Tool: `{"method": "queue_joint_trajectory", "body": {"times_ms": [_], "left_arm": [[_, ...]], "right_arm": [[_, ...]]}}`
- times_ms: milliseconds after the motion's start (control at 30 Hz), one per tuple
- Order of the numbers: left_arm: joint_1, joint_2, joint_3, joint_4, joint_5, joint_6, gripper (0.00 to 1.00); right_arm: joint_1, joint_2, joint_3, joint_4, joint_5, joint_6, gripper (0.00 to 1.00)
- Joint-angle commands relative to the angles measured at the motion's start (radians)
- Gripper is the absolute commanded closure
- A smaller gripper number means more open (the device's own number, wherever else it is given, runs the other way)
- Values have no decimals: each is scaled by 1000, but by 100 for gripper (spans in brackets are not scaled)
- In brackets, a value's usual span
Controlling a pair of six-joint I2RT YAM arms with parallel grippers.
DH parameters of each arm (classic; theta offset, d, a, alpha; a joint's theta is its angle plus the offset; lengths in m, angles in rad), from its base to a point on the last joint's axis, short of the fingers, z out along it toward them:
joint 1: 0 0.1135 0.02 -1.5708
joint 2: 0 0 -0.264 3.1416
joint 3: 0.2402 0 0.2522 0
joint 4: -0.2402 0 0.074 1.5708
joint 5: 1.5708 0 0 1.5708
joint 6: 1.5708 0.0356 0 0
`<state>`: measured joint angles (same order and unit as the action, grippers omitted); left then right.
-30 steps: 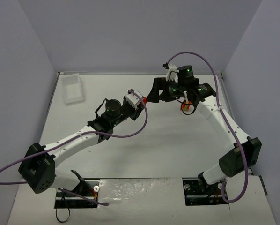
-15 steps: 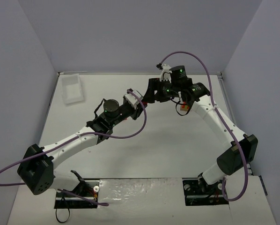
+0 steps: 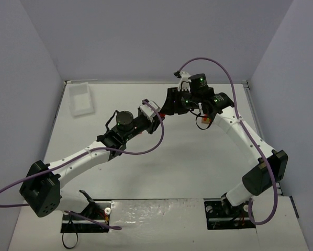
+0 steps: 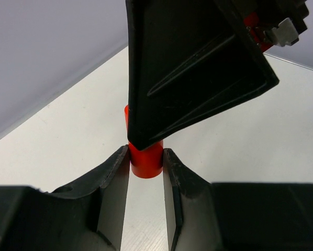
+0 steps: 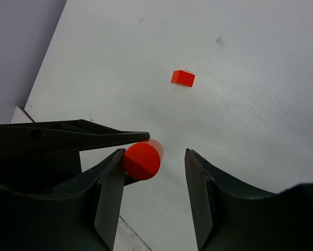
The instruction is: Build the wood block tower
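Desk (image 3: 161, 167), white, with a clear white plastic tray (image 3: 81, 99) at its far left corner. Left tool (image 4: 146, 157) closed narrowly on a red wooden cylinder (image 5: 143, 159) near the desk's middle. Right tool (image 5: 155, 162) half open, straddling the same cylinder: one finger just beside it, the other apart. Small red block (image 5: 183, 78) lying alone on the desk beyond.
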<state>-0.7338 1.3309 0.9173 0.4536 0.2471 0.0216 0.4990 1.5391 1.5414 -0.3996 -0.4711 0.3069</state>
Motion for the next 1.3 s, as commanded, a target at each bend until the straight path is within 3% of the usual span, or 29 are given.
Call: {"method": "queue_joint_trajectory", "body": {"times_ms": [0, 533, 1033, 1167, 1267], "left_arm": [[-9, -5, 24, 93, 31, -12, 100], [-13, 14, 40, 94, 12, -12, 100], [-15, 10, 22, 126, -11, -52, 100], [-13, 11, 20, 127, -4, -55, 100], [-15, 13, 16, 126, -2, -60, 100]], "right_arm": [[9, -5, 49, 63, 6, -6, 60], [16, -1, 32, 73, -4, -2, 69], [16, -10, 2, 73, 9, 3, 65], [16, -13, 7, 72, 14, -2, 76], [16, -17, 7, 73, 22, -11, 92]]}}
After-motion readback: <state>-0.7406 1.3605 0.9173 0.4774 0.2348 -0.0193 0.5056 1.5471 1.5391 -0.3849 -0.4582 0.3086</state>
